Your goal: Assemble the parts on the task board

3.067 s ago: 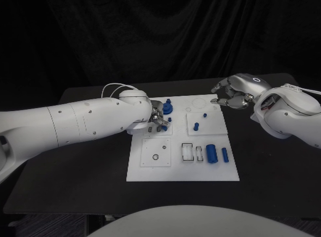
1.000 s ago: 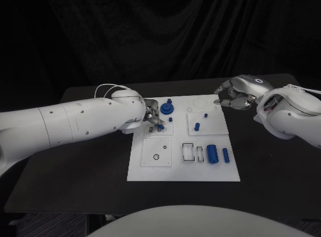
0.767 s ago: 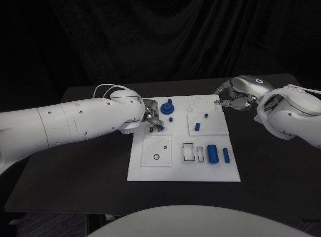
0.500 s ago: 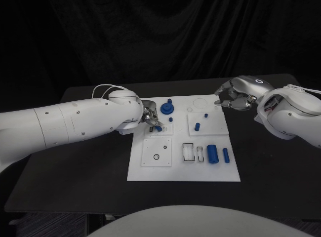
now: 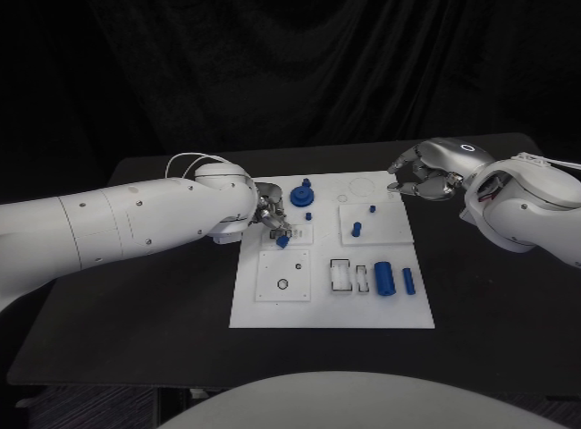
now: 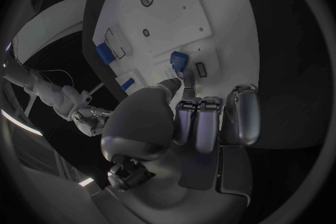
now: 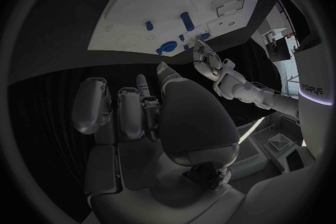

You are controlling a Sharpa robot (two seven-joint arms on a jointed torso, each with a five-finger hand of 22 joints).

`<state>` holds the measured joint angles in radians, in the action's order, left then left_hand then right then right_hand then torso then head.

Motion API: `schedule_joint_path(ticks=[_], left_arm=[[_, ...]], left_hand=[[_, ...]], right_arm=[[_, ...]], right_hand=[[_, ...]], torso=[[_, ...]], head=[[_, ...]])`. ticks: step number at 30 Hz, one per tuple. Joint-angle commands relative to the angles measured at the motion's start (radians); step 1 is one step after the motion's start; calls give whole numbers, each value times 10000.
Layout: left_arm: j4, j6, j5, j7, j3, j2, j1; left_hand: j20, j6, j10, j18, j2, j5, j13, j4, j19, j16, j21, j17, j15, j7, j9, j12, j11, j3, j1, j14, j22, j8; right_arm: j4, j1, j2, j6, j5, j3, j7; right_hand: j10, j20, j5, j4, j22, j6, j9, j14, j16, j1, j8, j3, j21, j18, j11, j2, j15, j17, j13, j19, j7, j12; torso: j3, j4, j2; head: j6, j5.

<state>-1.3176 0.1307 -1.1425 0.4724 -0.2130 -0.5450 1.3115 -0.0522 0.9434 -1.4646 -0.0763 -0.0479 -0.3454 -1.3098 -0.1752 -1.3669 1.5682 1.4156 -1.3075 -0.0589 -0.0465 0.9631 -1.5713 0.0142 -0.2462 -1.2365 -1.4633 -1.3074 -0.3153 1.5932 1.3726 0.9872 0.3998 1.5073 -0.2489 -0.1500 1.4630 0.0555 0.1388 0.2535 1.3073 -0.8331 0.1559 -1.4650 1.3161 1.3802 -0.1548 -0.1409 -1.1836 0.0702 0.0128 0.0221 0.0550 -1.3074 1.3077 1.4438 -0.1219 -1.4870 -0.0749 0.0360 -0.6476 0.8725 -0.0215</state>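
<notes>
Blue part (image 5: 282,240), small and blocky, sits pinched in the left robot hand (image 5: 270,213) just above the task board (image 5: 329,308)'s upper-left panel. Half a second ago the hand was at about the same height. Its long axis cannot be told. The right robot hand (image 5: 424,175), fingers curled in, holds nothing beside the board's far right corner.

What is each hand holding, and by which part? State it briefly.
The left hand pinches a small blue part by its upper end, above the task board. The right hand holds nothing, fingers curled in.
</notes>
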Motion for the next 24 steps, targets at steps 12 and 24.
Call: schedule_joint_path(ticks=[12, 24], left_arm=[[52, -388, 9, -587, 9, 27, -17], [-822, -2618, 10, -1627, 9, -937, -15]], left_hand=[[18, -17, -1062, 67, 71, 52, -2610, 4, 56, 26, -39, -2633, -32, -28, 26, 5, 30, -118, 9, -1075, -127, 73], [-145, -704, -1062, 107, 184, 956, -2610, -540, -64, 26, 21, -2633, 158, -318, 287, 5, -210, -17, 529, -1075, -326, 483]], right_arm=[[-8, -23, 5, -121, 30, 6, -143], [34, -23, 106, -99, 30, 6, -131]], right_hand=[[63, 23, -64, -51, 1259, -78, -13, -413, -40, 14, 40, 27, 51, 111, 66, 2, -50, -127, 1346, -50, 25, 55], [51, 24, -80, -50, 1253, -79, -16, -408, -56, 8, 45, 31, 71, 115, 65, 1, -50, -111, 1332, -55, 26, 66]], torso=[[7, -14, -5], [-16, -15, 10]], head=[[2, 23], [2, -54]])
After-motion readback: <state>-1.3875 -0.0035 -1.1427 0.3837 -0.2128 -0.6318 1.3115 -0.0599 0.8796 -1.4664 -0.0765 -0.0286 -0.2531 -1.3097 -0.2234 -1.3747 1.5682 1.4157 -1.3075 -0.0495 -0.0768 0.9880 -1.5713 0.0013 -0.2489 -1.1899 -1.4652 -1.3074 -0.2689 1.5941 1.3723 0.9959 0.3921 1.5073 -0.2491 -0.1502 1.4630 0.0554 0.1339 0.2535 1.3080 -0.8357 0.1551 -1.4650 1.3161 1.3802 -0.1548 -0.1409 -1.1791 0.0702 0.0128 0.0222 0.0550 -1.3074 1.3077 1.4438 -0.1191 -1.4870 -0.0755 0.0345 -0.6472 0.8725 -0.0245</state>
